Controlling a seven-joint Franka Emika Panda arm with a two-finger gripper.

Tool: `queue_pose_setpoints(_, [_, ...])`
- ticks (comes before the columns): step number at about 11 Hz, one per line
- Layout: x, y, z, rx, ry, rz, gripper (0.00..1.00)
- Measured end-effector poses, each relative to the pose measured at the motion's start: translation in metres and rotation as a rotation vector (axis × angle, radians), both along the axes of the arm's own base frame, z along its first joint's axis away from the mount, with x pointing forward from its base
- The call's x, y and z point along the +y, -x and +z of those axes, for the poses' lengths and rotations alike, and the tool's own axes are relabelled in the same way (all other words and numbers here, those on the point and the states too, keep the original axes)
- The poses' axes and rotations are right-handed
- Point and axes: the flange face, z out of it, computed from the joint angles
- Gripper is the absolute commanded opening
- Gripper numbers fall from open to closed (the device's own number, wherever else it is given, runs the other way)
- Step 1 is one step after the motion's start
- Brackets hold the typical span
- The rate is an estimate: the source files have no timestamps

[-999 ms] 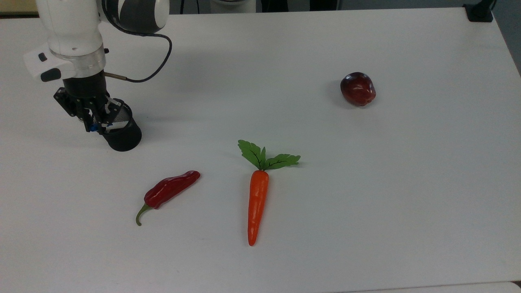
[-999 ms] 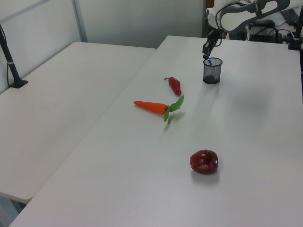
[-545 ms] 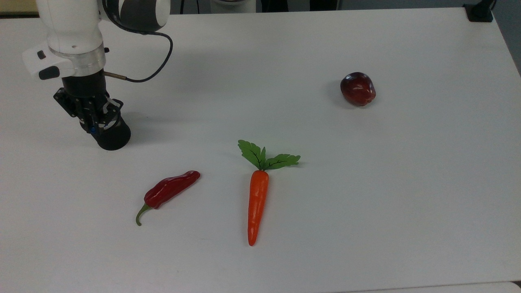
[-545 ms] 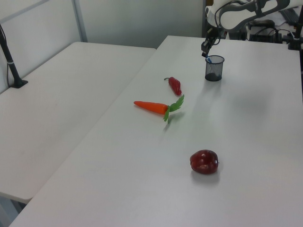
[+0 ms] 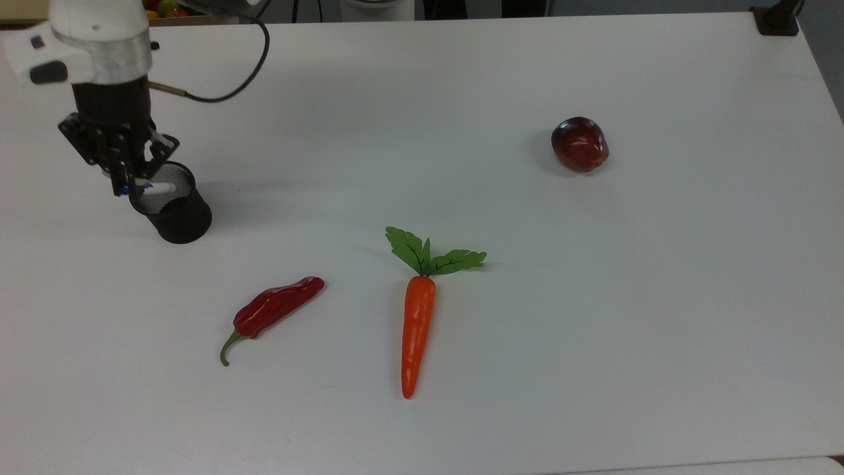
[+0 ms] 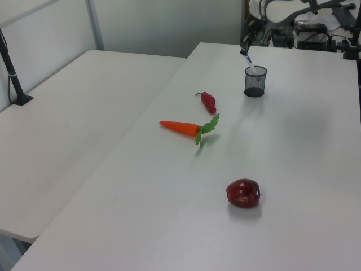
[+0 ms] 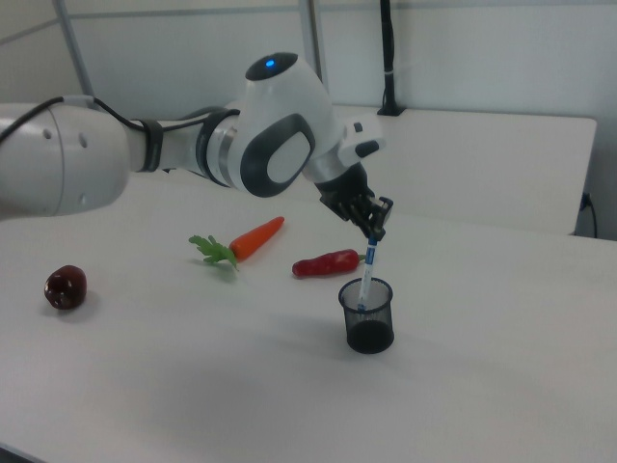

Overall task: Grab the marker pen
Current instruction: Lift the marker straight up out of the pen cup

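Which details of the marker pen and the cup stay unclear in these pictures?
- Marker pen: top end hidden inside the pincer, right view.
- Its print: too small, every view.
- Its lower tip: veiled by the mesh cup wall.
- Cup floor: dark, top view.

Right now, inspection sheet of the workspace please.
Surface: white table, bare between items.
Job's things: marker pen tilted, upper end gripped, lower end inside the black mesh cup.
Clutter: red chili, carrot, apple, all lying apart.
Grippers: gripper above the cup, jaws closed on the pen.
Cables: black cable looping off the arm.
Surroundings: second white table alongside; black pole behind.
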Motion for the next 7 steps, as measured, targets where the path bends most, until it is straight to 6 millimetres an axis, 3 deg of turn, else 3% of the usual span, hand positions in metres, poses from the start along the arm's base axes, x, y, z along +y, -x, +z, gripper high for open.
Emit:
queue_pose_setpoints(4, [0.0, 0.024, 0.071, -0.053, 0.016, -0.014, 0.1])
queue_pose_setpoints(5, [0.003, 0.028, 0.081, -0.059, 0.015, -0.013, 0.1])
queue_pose_setpoints(7, [0.023, 0.029, 0.084, -0.023, -0.01, -0.01, 0.1])
